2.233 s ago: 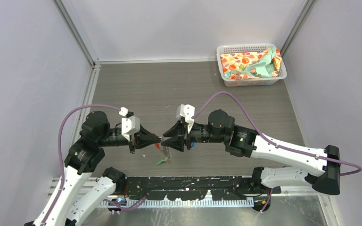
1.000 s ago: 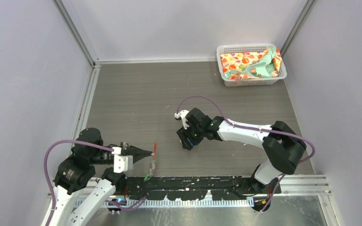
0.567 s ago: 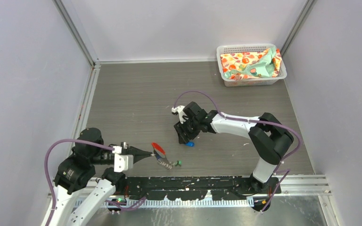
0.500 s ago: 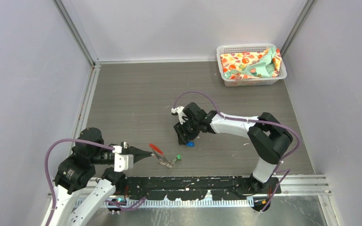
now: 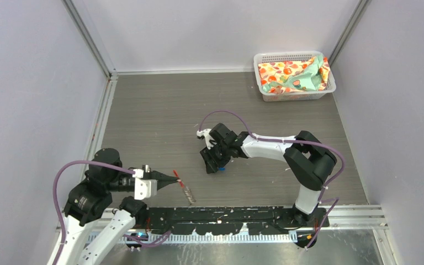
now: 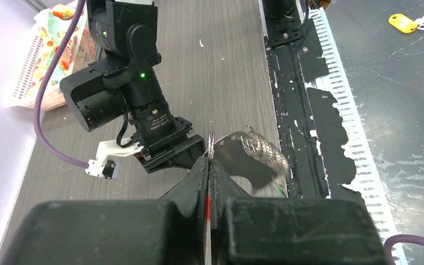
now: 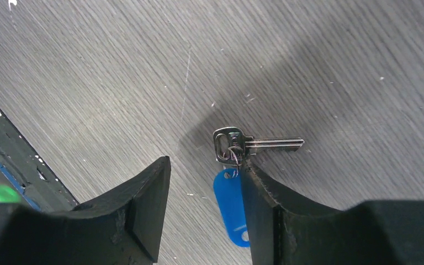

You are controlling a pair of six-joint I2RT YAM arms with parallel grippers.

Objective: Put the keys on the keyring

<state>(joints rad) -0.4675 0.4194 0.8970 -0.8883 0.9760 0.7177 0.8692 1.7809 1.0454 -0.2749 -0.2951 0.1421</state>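
My left gripper (image 5: 175, 180) is shut on the flat red tag of the keyring (image 5: 187, 192), well above the table near the front rail. In the left wrist view the red tag (image 6: 207, 205) sits edge-on between the shut jaws. The silvery coils (image 6: 262, 153) hang blurred beyond them, with a faint green streak (image 6: 281, 190) below. A key with a blue tag (image 7: 230, 200) and a silver blade (image 7: 273, 144) lies flat on the table. My right gripper (image 7: 205, 163) hovers open over it, the blue tag close to the right finger (image 7: 259, 199). From above, the right gripper (image 5: 212, 162) is mid-table.
A white basket (image 5: 265, 57) with colourful cloth stands at the back right. A black slotted rail (image 5: 226, 216) runs along the near edge. Beyond the rail, a yellow-tagged key (image 6: 404, 22) lies on the dark surface. Grey walls close in on the left, the right and the back.
The two grippers were together mid-table, then drew apart. The blue key now lies on the table under the right gripper. The hanging keyring swung right and back.
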